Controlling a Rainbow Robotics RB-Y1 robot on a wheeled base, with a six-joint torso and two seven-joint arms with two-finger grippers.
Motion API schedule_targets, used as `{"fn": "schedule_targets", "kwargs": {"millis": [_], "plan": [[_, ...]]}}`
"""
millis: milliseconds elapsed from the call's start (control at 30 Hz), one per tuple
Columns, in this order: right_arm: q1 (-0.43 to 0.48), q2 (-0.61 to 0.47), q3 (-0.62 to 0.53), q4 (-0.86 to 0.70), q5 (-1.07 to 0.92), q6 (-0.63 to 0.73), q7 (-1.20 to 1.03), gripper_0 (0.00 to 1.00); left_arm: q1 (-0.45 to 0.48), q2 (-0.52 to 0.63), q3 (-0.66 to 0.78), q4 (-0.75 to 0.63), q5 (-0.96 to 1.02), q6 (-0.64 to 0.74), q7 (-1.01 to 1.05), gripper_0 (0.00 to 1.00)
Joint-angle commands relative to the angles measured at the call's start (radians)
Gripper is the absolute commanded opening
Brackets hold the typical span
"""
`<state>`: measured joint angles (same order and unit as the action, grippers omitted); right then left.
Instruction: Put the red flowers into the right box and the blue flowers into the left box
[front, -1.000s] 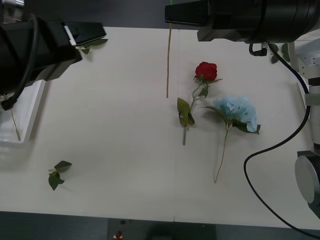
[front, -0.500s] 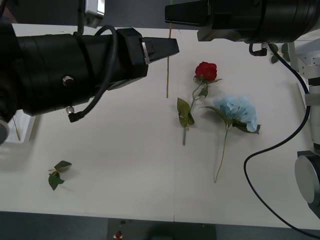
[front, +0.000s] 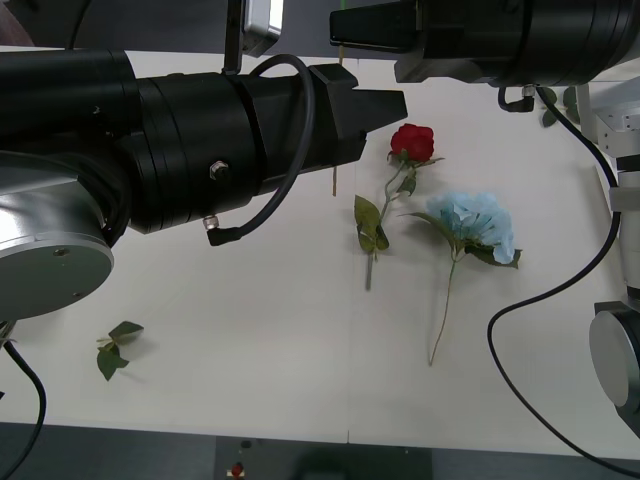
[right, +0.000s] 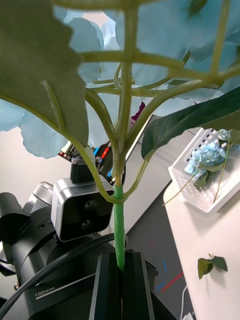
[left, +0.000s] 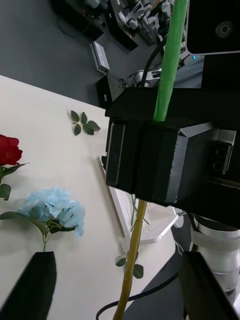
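my right end effector (right: 121, 280) pinches a blue flower's stem (right: 118, 225) — lifted above the worktop (front: 250, 340).
my left end effector (left: 117, 285) is spread, near the red rose (front: 411, 142); another blue flower (front: 478, 225) lies just beside that rose — more blue flowers rest in the left box (right: 202, 197).

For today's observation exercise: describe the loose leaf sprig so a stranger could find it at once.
Start at the white table and go to its near edge on the robot's left side. The leaf sprig lies there alone, well apart from the red flower and blue flower. It is only a few dark green leaves, with no bloom and no long stem.
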<state>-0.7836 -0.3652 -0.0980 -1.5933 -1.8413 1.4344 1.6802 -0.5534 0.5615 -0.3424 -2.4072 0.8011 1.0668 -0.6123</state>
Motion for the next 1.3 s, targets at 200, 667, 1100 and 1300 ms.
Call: {"fn": "schedule_targets", "kwargs": {"millis": [200, 667, 1100, 1300], "plan": [[-0.048, -0.003, -0.014, -0.036, -0.001, -0.003, -0.008, 0.00, -0.017, 0.018, 0.020, -0.026, 0.001, -0.008, 0.020, 0.00], [-0.048, -0.003, -0.014, -0.036, -0.001, -0.003, -0.008, 0.87, -0.014, 0.021, 0.062, -0.021, -0.005, -0.002, 0.052, 0.00], [-0.048, -0.003, -0.014, -0.036, -0.001, -0.003, -0.008, 1.00, -0.017, 0.038, 0.149, -0.026, 0.035, 0.058, 0.057, 0.00], [-0.048, -0.003, -0.014, -0.036, -0.001, -0.003, -0.008, 1.00, -0.016, 0.072, 0.226, -0.035, 0.052, 0.140, 0.063, 0.00]]}}
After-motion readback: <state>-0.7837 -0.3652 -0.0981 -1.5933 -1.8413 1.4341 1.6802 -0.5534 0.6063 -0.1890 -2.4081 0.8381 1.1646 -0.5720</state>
